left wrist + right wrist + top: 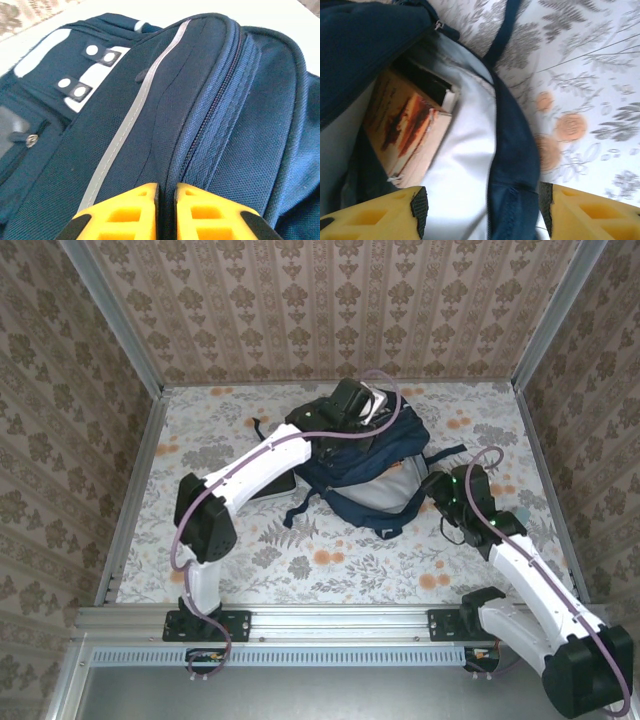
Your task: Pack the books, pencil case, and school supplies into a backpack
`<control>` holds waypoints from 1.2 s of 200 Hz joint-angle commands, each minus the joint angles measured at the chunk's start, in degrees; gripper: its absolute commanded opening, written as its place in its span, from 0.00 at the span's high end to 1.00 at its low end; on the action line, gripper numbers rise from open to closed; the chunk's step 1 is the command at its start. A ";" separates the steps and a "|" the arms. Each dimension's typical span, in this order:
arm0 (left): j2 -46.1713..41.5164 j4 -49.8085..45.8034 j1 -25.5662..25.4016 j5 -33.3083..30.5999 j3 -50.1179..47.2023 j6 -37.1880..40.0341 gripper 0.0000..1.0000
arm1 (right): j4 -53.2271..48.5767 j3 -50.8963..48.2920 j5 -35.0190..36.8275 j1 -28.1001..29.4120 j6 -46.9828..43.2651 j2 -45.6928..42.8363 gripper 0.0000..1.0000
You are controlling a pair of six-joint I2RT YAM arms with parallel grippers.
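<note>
At frame centre, on the backpack (pixel 340 475), we saw the left gripper (pixel 166 210) nearly together and the right gripper (pixel 482 210) spread wide.

The backpack (pixel 210 90) is looking dark blue with a grey stripe. The desk (pixel 400 560) is showing orange flowers.

My large navy-blue fabric backpack (pixel 352 468), open and part packed.
It lies flat mid-worktop (pixel 330 570), mouth gaping toward my right, pale grey lining showing; a paperback with a reddish cover picture (pixel 400 125) leans tilted inside.
</note>
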 commanded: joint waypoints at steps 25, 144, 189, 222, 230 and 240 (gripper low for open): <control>3.52 1.07 2.00 8.06 5.30 -4.73 0.62 | -8.09 3.08 5.14 -0.18 -5.93 -2.61 0.36; -21.72 9.51 17.62 12.02 -36.36 -26.93 0.31 | -4.03 20.25 -2.33 22.54 -13.61 24.12 0.35; -21.97 15.43 18.70 16.55 -45.67 -34.73 0.45 | -2.51 24.22 -2.74 26.37 -12.46 32.83 0.38; -19.27 18.63 19.07 18.03 -48.39 -37.53 0.57 | -2.18 24.55 -3.09 26.67 -12.29 34.66 0.40; -18.45 19.95 19.02 18.92 -48.67 -38.18 0.57 | -2.12 24.42 -2.88 26.67 -12.21 34.66 0.40; -17.35 21.45 18.98 19.63 -48.84 -39.29 0.58 | -1.97 24.19 -2.78 26.67 -12.20 34.77 0.41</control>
